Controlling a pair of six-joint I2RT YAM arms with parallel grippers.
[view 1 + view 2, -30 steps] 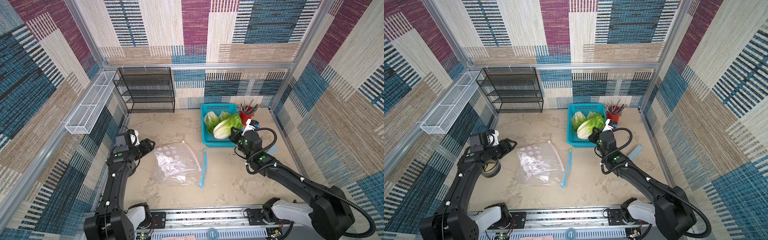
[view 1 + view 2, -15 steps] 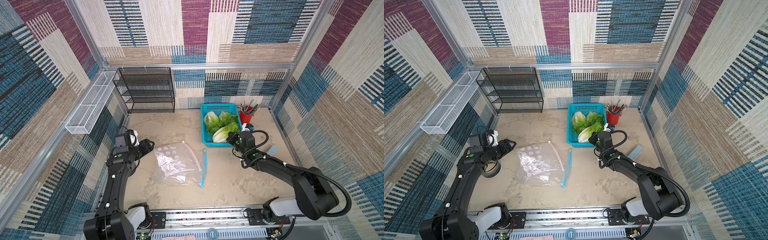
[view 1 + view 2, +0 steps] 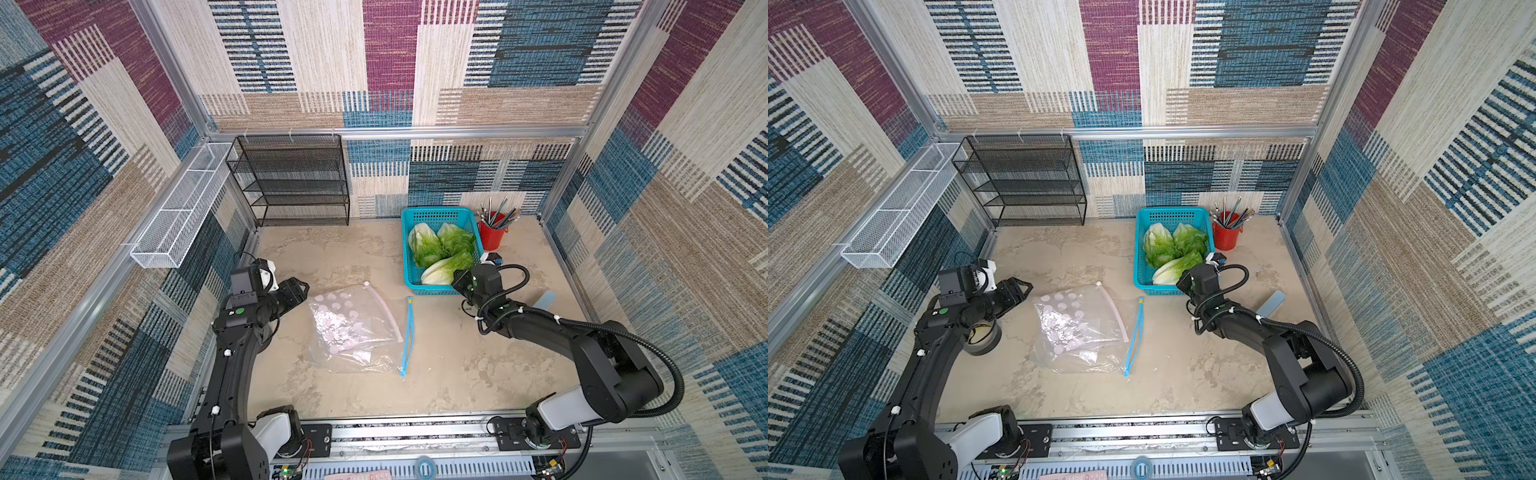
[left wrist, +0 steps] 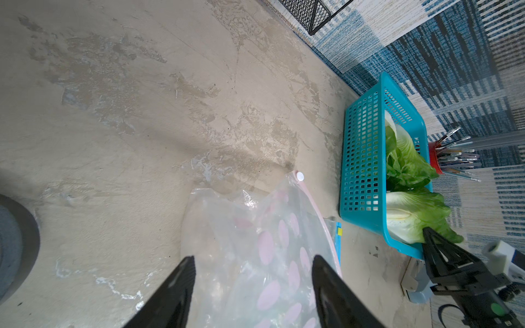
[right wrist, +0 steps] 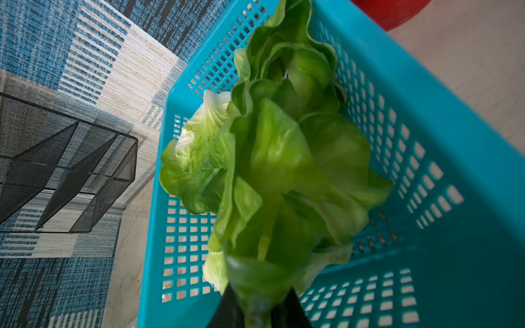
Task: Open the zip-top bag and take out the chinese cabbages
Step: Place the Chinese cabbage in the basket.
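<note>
Right claw (image 5: 258, 301) is reaching into the near end of the blue basket (image 3: 405, 253), its two fingers flanking the near cabbage (image 3: 446, 269). The wrist view is blurred at that spot, so it cannot be told whether the fingers are pressing on the head or standing loose around it. Left claw (image 4: 252, 257) is hanging open and empty just over one edge of the bag (image 3: 353, 328).

Location: all three cabbages (image 3: 424, 247) are lying inside the basket, two side by side toward the far end and the near cabbage lying across the end closest to the robot. The bag is lying flat on the table (image 3: 332, 257) between the arms, apart from the basket, and is looking empty. By that showing, the removal is judged to be at its last step.

Handling, as a judgement: each head is looking light and soft. The crinkled green tips are likely bending and creasing under any squeeze, and their glossy surface may be letting fingers slide. The white ribbed base is appearing firmer and narrower, so that is the sounder place to take hold, across its width and with light pressure. In the open basket, a release from low down should be settling the head without harm.
</note>
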